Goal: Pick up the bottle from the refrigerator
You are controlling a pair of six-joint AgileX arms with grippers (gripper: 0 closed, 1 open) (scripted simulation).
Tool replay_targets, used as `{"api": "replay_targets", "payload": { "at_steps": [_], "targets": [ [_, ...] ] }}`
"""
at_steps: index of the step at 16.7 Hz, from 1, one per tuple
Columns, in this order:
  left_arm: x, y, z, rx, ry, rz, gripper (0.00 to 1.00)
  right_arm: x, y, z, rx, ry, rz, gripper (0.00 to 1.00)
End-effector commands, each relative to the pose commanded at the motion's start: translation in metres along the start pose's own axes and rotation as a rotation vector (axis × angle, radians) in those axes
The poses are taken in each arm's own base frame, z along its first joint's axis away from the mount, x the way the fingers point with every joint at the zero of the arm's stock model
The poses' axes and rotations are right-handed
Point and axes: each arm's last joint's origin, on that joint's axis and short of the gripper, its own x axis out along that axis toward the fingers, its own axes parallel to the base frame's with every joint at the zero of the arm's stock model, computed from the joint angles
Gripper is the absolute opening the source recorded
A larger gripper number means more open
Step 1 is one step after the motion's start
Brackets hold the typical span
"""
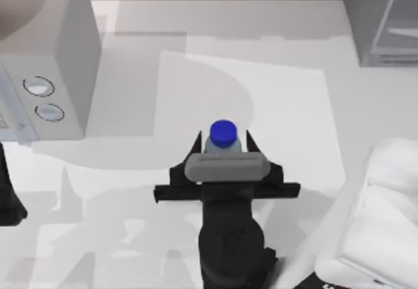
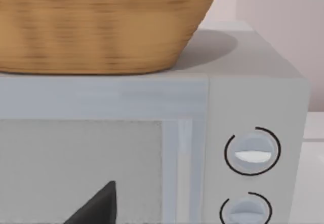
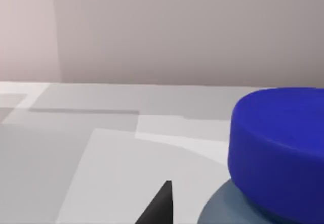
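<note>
Right claw (image 1: pixel 223 147) clamped on the bottle (image 1: pixel 223 137), mid-counter (image 1: pixel 294 100).
Top view puts the refrigerator (image 1: pixel 382 18) well apart at the far right corner; left wrist view catches a wicker basket (image 2: pixel 101 27) on the microwave (image 2: pixel 253 97). Left claw's state: can't tell.

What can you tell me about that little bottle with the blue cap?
The bottle is small, with a round bright-blue cap and a pale grey body that looks like smooth plastic. It stands upright near the middle of the table, well away from the refrigerator at the far right corner. It sits between the black fingers of the right tool, which reaches in from the near edge. The right wrist view shows the cap close up above the bottle's rounded shoulder.
</note>
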Motion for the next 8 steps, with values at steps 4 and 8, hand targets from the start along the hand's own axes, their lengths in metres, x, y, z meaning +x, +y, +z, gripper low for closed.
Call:
{"api": "replay_targets", "payload": {
  "at_steps": [4, 8],
  "targets": [
    [0.0000, 0.0000, 0.0000, 0.000, 0.000, 0.000, 1.00, 0.0000, 0.0000, 0.0000, 0.000, 0.000, 0.000, 1.00],
    [0.0000, 0.0000, 0.0000, 0.000, 0.000, 0.000, 1.00, 0.0000, 0.0000, 0.0000, 0.000, 0.000, 0.000, 1.00]
  ]
}}
